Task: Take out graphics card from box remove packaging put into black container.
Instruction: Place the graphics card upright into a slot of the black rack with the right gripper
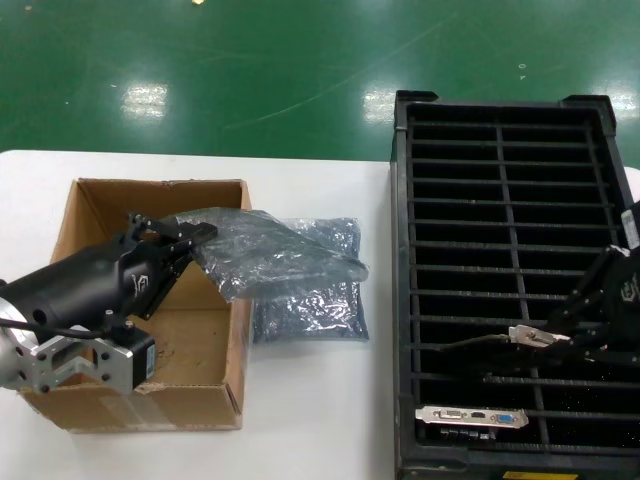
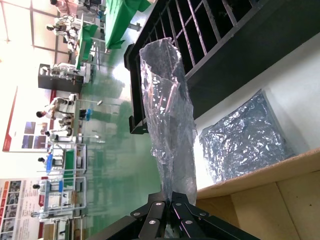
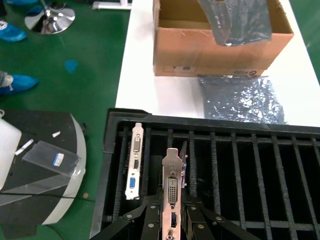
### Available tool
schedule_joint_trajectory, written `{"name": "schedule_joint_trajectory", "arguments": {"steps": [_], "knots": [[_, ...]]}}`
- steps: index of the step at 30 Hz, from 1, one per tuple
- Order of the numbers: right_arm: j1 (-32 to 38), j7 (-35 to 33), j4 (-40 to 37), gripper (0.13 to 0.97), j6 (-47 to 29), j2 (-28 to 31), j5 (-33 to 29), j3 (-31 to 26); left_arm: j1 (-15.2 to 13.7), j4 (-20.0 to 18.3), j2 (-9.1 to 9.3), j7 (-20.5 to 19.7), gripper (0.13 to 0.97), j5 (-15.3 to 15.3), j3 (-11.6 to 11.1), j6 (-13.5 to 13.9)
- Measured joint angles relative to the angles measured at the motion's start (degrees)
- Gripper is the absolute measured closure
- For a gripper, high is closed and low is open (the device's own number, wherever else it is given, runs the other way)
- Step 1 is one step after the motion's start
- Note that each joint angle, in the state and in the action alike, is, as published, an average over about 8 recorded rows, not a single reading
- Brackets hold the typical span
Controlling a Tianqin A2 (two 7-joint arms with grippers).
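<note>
My right gripper (image 1: 566, 338) (image 3: 172, 222) is shut on the graphics card (image 1: 532, 336) (image 3: 171, 182). It holds the card by its silver bracket, low over a near slot of the black container (image 1: 500, 120) (image 3: 260, 150). My left gripper (image 1: 196, 238) (image 2: 170, 201) is shut on the packaging (image 1: 265, 250) (image 2: 167, 110). This crinkly clear bag looks empty and hangs over the right side of the brown box (image 1: 95, 205) (image 3: 210, 50). The bag also shows above the box in the right wrist view (image 3: 240, 20).
A look-alike card (image 1: 472, 416) (image 3: 134, 160) stands in the container's nearest slot. A second grey-blue bag (image 1: 315, 295) (image 2: 245, 137) (image 3: 240, 97) lies flat on the white table (image 1: 320, 420) between box and container. Green floor lies beyond the table's far edge.
</note>
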Motion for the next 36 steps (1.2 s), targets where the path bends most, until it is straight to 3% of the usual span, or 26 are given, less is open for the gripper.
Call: {"name": "schedule_joint_trajectory", "arguments": {"steps": [13, 36], "knots": [[4.2, 3.2, 0.1, 0.906, 0.0, -1.9, -1.7, -6.0, 0.0, 0.0, 0.00, 0.0, 0.958, 0.0, 0.0, 0.0], [6.4, 3.5, -2.9, 0.906, 0.0, -6.2, -4.3, -8.7, 0.0, 0.0, 0.00, 0.0, 0.958, 0.0, 0.0, 0.0]]}}
